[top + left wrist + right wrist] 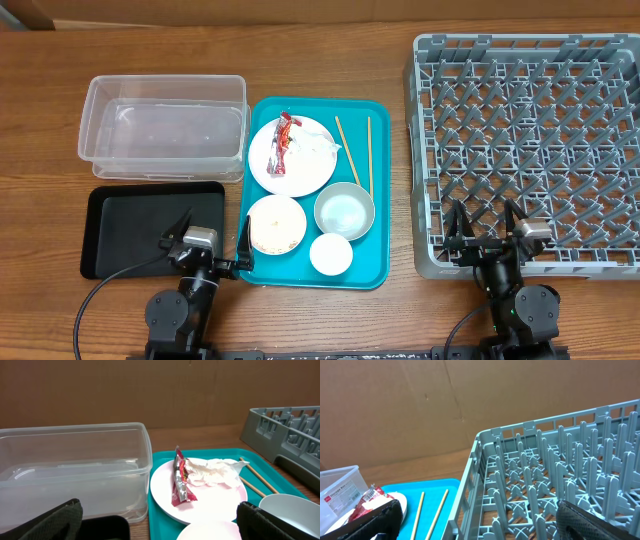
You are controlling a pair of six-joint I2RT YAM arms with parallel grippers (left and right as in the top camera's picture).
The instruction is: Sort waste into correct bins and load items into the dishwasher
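Observation:
A white plate [300, 165] on the teal tray [262, 270] carries a red wrapper [284, 143] and a crumpled napkin [322, 149]. In the left wrist view the plate [210, 502], wrapper [179, 482] and napkin [212, 472] show too. Two chopsticks [358, 150] lie right of the plate. A white bowl with food specks, a grey bowl [344, 210] and a white cup [331, 254] sit at the tray's front. The clear tub [165, 127] and black tray [110, 232] lie left. The grey rack [530, 150] is right. My left gripper [212, 240] and right gripper [487, 232] are open and empty.
Brown cardboard walls stand behind the table in both wrist views. The wooden table's front edge runs just behind both arm bases. The rack's near wall [470, 485] rises between the right gripper and the chopsticks [427, 512].

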